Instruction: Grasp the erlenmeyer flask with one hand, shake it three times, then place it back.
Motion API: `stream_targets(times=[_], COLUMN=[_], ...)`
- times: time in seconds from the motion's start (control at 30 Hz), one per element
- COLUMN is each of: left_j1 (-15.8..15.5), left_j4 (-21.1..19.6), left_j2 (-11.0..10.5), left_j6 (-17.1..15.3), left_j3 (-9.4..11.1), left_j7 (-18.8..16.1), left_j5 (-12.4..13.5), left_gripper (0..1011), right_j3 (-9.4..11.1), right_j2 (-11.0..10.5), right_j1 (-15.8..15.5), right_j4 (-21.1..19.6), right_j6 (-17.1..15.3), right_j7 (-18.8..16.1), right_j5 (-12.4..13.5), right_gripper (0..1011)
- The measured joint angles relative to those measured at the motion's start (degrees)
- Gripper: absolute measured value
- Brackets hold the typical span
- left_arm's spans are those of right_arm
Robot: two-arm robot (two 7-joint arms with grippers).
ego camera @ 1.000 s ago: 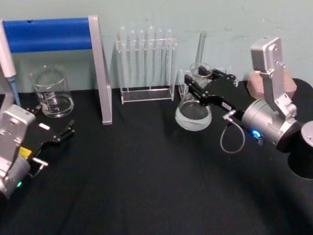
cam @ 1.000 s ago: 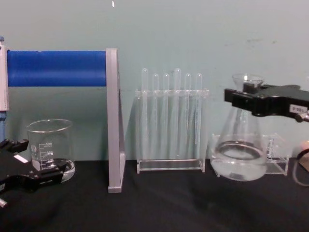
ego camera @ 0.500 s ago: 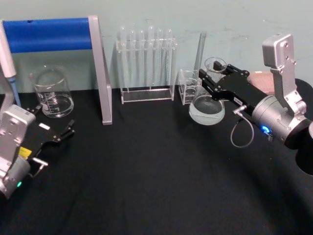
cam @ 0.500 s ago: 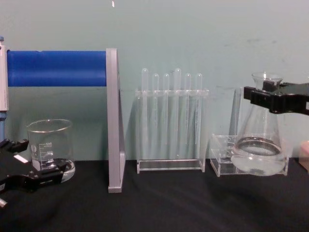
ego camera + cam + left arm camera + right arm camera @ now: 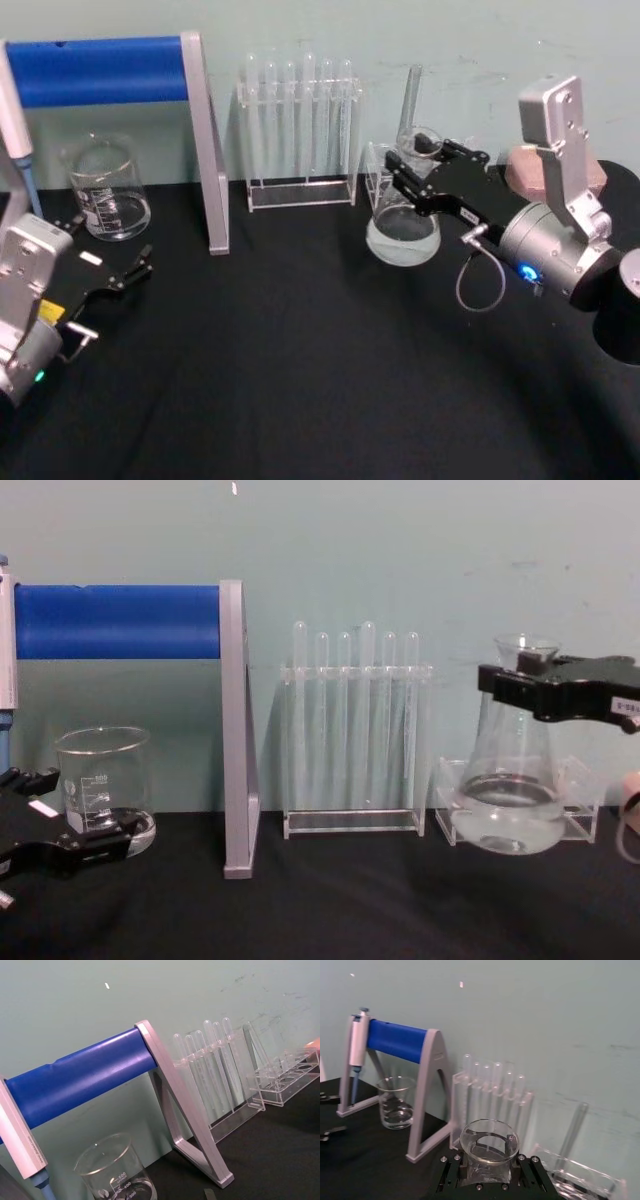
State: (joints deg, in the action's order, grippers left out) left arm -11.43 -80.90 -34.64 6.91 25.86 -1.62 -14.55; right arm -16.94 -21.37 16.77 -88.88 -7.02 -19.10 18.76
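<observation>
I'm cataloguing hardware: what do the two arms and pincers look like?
Both have silver cylindrical wrists with silver brackets and black two-finger pincers. The right pincer carries a white label, a grey cable loop and a blue light; the left pincer a white patch and yellow sticker.

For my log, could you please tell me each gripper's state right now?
Left gripper: open, holding nothing.
Right gripper: shut on the erlenmeyer flask, around its neck.

Right black pincer point(image 5: 522, 685) holds clear glass conical flask point(image 5: 510, 800) by neck; clear test-tube rack point(image 5: 355, 725) left of pincer, glass beaker point(image 5: 103, 780) farther left.
</observation>
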Motion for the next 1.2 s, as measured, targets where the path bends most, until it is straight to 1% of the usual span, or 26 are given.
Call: stream_targets(times=[0.07, 0.37, 0.67, 0.97, 1.2], left_j1=[0.00, 0.00, 0.00, 0.00, 0.00], left_j4=[0.00, 0.00, 0.00, 0.00, 0.00], left_j2=[0.00, 0.00, 0.00, 0.00, 0.00], left_j6=[0.00, 0.00, 0.00, 0.00, 0.00], left_j3=[0.00, 0.00, 0.00, 0.00, 0.00], left_j7=[0.00, 0.00, 0.00, 0.00, 0.00], left_j5=[0.00, 0.00, 0.00, 0.00, 0.00], left_gripper=[1001, 1001, 1001, 1001, 1001], right_j3=[-0.23, -2.58, -4.76, -6.20, -6.91], right_j2=[0.06, 0.33, 0.14, -0.45, -0.74], right_j1=[-0.06, -0.34, -0.60, -0.80, -0.74], right_j4=[-0.16, -1.58, -3.10, -4.02, -4.09], right_j6=[-0.06, -0.39, -0.45, -0.55, -0.52], right_j7=[-0.36, -2.78, -4.22, -4.94, -4.97], right_j5=[0.09, 1.10, 2.38, 3.50, 3.98], right_gripper=[449, 450, 450, 450, 450])
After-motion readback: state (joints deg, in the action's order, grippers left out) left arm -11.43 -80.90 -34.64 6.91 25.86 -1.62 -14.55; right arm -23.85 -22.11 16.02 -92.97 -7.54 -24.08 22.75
